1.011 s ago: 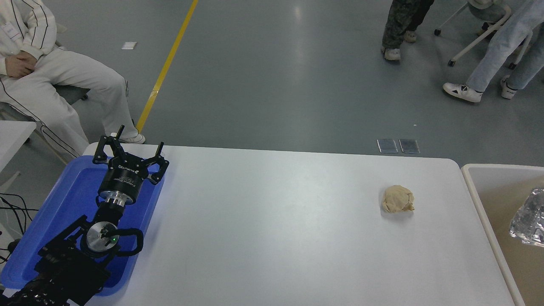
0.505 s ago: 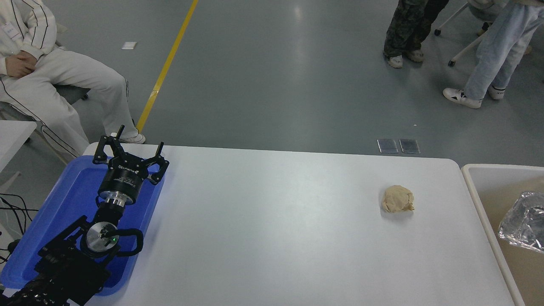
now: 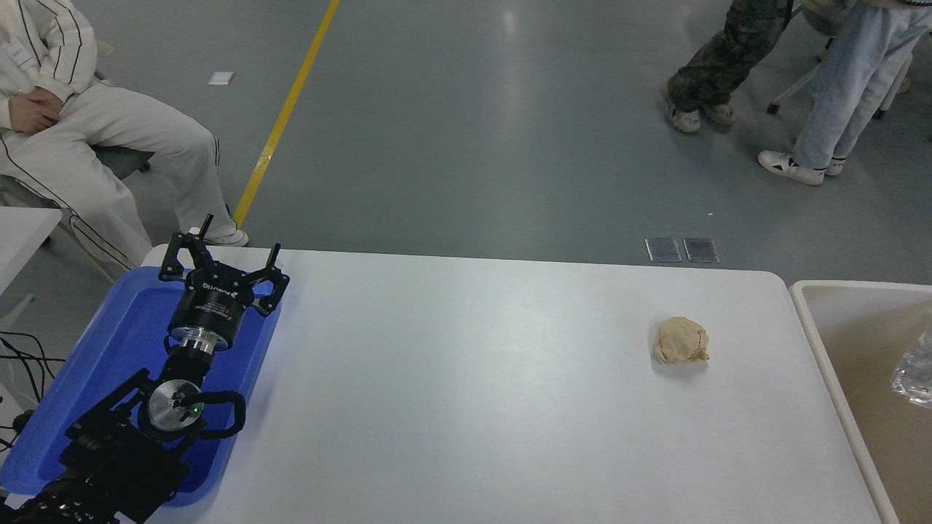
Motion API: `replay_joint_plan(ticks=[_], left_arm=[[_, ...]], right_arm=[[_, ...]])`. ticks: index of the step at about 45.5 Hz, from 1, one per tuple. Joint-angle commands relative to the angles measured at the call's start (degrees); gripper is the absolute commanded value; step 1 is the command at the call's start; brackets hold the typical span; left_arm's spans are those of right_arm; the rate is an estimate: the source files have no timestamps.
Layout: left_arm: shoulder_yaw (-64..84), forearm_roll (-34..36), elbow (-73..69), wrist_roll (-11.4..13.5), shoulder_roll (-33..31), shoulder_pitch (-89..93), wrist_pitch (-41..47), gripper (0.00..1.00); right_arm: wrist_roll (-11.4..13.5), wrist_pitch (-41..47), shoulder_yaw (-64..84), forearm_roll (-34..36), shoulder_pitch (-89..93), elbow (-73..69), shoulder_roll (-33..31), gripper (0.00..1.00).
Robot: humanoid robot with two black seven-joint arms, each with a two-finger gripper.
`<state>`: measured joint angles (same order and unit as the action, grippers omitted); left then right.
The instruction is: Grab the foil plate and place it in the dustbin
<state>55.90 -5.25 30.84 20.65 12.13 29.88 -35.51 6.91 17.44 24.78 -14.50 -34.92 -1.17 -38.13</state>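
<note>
Only a shiny crinkled part of the foil plate [image 3: 915, 375] shows at the picture's right edge, inside the outline of the cream-beige dustbin [image 3: 819, 342] that stands against the table's right end. Whether anything holds the plate cannot be seen. My right arm is out of view. My left gripper [image 3: 224, 246] is parked at the lower left over the blue tray, open, with nothing between its fingers.
A crumpled tan paper ball [image 3: 681, 340] lies on the white table [image 3: 466, 393] toward the right. A shallow blue tray [image 3: 127, 327] sits at the left end. One person sits at the far left, and others stand at the top right.
The foil plate has shifted right inside the dustbin, so less of it shows than half a second ago. The standing people at the top right have stepped about. My left arm has not moved.
</note>
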Motion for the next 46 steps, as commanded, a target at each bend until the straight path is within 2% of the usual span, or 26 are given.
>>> replay_joint_plan(ticks=[1, 5, 9, 13, 16, 35, 46], left_arm=[[0.0, 0.0, 0.0, 0.0, 0.0, 0.0, 0.0, 1.00], [0.0, 0.0, 0.0, 0.0, 0.0, 0.0, 0.0, 1.00], [0.0, 0.0, 0.0, 0.0, 0.0, 0.0, 0.0, 1.00], [0.0, 0.0, -0.1, 0.0, 0.0, 0.0, 0.0, 1.00], [0.0, 0.0, 0.0, 0.0, 0.0, 0.0, 0.0, 1.00], [0.0, 0.0, 0.0, 0.0, 0.0, 0.0, 0.0, 1.00], [0.0, 0.0, 0.0, 0.0, 0.0, 0.0, 0.0, 1.00]], right_arm=[[0.9, -2.7, -0.5, 0.3, 0.3, -0.2, 1.0, 0.00], [1.0, -5.5, -1.8, 0.5, 0.4, -0.2, 1.7, 0.02], [0.9, -8.2, -1.9, 0.6, 0.4, -0.2, 2.1, 0.40], [0.8, -12.4, -1.9, 0.7, 0.4, -0.2, 2.4, 0.69], [0.8, -13.9, -1.9, 0.7, 0.4, -0.6, 2.7, 0.99], [0.8, -13.8, -1.9, 0.7, -2.2, -8.2, 1.8, 0.99], [0.8, -13.7, -1.0, 0.4, -5.9, -22.1, -5.8, 1.00]])
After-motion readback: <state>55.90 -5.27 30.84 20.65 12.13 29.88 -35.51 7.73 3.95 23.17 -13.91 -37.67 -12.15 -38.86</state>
